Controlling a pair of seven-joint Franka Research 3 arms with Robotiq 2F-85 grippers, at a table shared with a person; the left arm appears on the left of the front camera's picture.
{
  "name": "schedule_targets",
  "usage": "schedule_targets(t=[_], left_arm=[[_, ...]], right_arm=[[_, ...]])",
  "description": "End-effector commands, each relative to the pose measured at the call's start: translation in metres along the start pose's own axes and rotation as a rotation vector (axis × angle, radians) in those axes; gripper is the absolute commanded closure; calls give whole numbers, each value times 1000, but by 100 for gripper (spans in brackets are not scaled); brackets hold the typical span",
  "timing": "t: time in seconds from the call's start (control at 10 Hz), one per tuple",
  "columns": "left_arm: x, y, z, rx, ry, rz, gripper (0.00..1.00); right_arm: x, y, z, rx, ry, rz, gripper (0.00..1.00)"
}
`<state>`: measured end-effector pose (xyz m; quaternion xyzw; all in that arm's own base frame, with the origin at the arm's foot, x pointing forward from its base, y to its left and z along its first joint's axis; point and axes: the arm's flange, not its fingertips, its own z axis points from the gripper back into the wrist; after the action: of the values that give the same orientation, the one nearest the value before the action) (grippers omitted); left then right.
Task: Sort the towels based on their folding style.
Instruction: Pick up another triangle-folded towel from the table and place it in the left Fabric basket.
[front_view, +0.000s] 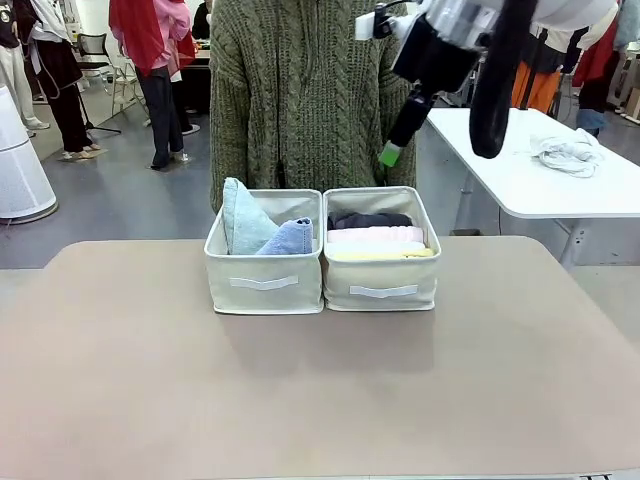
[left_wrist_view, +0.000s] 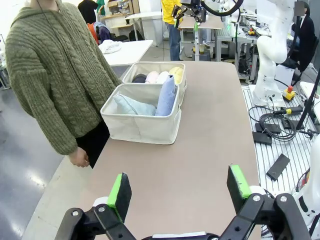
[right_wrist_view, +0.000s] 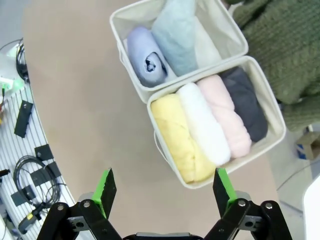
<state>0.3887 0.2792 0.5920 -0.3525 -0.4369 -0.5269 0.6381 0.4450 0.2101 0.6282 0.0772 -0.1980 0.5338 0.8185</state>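
Note:
Two beige bins stand side by side at the table's far middle. The right bin holds the four rolls lying in a row: yellow, white, pink and dark grey. In the left bin stand the periwinkle blue cone and the pale blue-grey cone. My right gripper hangs open and empty high above the right bin; in the front view only one of its fingers, green-tipped, shows. My left gripper is open and empty at the left end of the table, well short of the bins.
A person in a green knit sweater stands close behind the bins, hand hanging at the table's edge. A white side table with a whitish cloth heap is at the back right. Cables and devices lie off the table's side.

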Motion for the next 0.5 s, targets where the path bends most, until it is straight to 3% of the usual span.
schedule_targets(t=[0.0,0.4], left_arm=[[2,-2,0,1,0,-2,0],[2,-2,0,1,0,-2,0]], right_arm=[[-7,6,-6,-3,-54,-29,0],[-5,-2,4,-8,-12,-12,0]])
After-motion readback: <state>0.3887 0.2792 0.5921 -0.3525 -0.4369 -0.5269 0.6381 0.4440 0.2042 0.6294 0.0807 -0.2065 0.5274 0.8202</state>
